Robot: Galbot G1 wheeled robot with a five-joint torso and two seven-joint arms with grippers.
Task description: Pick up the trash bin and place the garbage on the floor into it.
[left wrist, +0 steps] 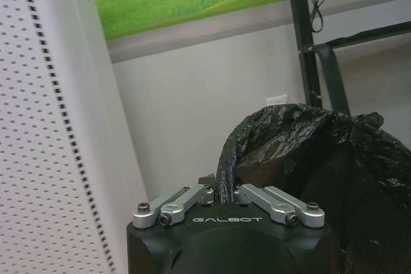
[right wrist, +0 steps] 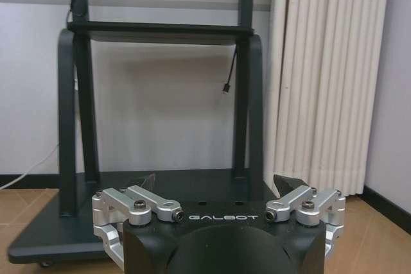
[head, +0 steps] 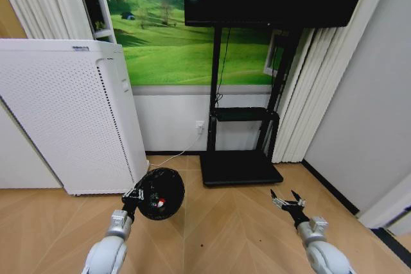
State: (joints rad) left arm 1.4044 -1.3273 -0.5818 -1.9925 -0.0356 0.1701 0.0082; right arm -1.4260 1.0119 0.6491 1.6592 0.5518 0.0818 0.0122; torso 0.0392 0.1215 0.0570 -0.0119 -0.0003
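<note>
The left hand (head: 133,194) is clamped on the bagged rim of the black mesh trash bin (head: 160,193), held off the floor beside the white perforated appliance (head: 70,120), red-and-white garbage (head: 161,202) inside, while the right hand (head: 288,201) hangs wide open and empty, so any remaining litter must be found next.

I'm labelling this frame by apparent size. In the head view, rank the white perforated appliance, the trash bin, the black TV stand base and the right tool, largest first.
1. White perforated appliance.
2. Black TV stand base.
3. Trash bin, held at its rim by the left tool.
4. Right tool, open.

The bin sits nearer the camera, so its true size versus the base is unsure.
</note>
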